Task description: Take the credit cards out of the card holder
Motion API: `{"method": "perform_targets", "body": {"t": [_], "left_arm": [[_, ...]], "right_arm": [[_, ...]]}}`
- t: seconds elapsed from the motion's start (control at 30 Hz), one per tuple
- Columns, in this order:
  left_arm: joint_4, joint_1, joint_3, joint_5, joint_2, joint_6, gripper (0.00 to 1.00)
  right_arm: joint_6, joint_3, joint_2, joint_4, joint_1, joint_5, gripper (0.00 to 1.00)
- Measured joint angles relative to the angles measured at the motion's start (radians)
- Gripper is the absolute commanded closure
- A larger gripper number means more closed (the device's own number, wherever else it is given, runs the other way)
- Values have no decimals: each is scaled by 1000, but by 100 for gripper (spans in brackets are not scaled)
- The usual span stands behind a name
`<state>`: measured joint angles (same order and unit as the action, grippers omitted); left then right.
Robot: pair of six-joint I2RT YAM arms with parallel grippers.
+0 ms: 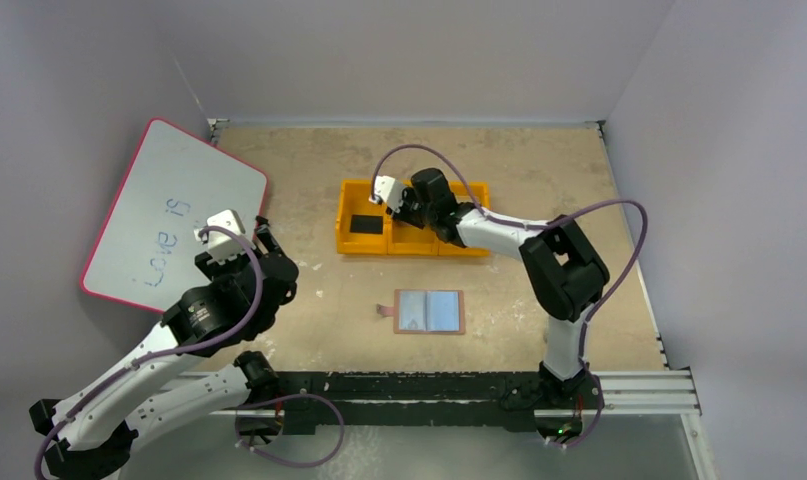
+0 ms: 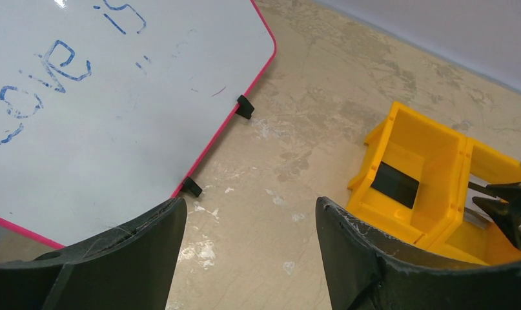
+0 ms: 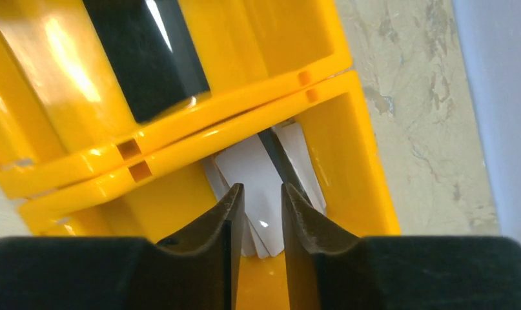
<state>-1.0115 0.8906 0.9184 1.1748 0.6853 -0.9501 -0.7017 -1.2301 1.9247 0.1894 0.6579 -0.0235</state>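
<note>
**Operator:** Tan leather first. Where is it?

**Describer:** Your card holder (image 1: 429,312) lies open and flat on the mottled beige table (image 1: 539,170), near the arm bases. Its two pale blue-grey inner panels face up, and a small tab sticks out at its left edge.

**Operator:** And the tray?

**Describer:** A glossy orange plastic tray (image 1: 359,184) with three box-shaped compartments sits farther back. The overhead view shows a flat black rectangle (image 1: 364,223) in its left compartment. Both your wrist views look into the middle compartment, where thin, pale credit cards (image 3: 248,168) lean in a loose fan.

**Operator:** My grippers?

**Describer:** Your right gripper (image 3: 263,197) hangs over that middle compartment, its black fingers a narrow gap apart and pinching nothing. Your left gripper (image 2: 251,213) is spread wide with nothing between its fingers. It sits above the table beside a pink-rimmed whiteboard (image 2: 115,97) with blue handwriting, well apart from the card holder.
</note>
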Motion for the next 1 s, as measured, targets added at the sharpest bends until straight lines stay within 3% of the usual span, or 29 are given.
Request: {"method": "perform_targets", "body": {"t": [0.07,0.23,0.57,1.0], "left_arm": [[0,0,0,0,0,0,28],[0,0,0,0,0,0,28],[0,0,0,0,15,0,28],[0,0,0,1,19,0,28]], "right_arm": [[81,0,-28,6,-3,-26,90],[272,0,-65,8,-5,-90,97],[548,-2,-10,-52,-6,-149,97],[605,-52,85,-105,-19,-35,94]]}}
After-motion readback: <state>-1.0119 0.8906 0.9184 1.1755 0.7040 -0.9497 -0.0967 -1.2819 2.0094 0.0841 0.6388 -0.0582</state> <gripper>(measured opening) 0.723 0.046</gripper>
